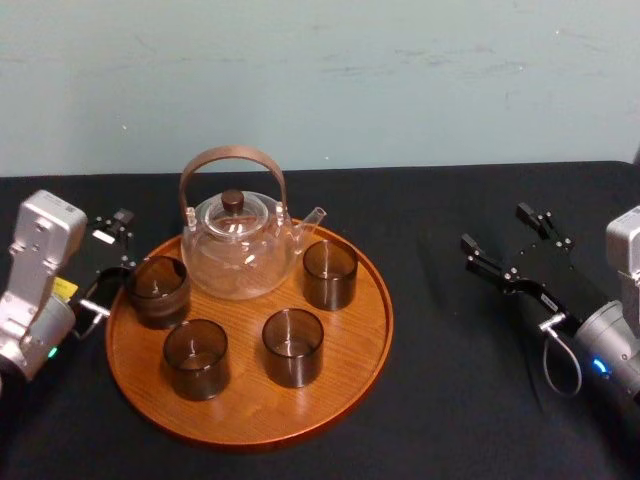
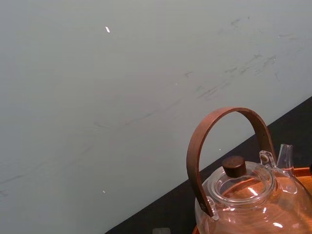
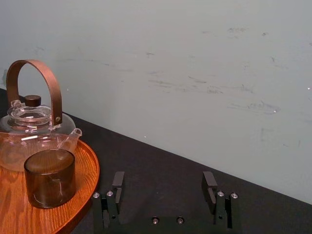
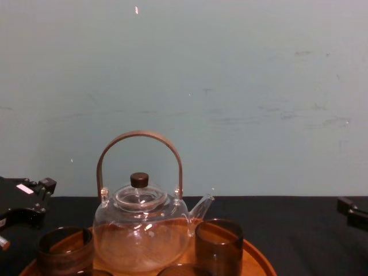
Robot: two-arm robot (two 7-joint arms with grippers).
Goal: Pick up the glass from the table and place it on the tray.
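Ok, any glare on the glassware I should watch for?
Head view: small white highlights on the teapot, nothing washed out. Left wrist view: bright glints on its lid and belly, plus orange reflection of the tray. Right wrist view: faint streaks on the nearest cup. Chest view: a few glints low on the teapot.

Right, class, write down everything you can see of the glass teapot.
The teapot is clear, round-bellied glass and looks empty. It has a glass lid with a dark knob, a tall brown arched handle standing up, and a short spout toward the robot's right. It stands upright at the back of the wooden tray.
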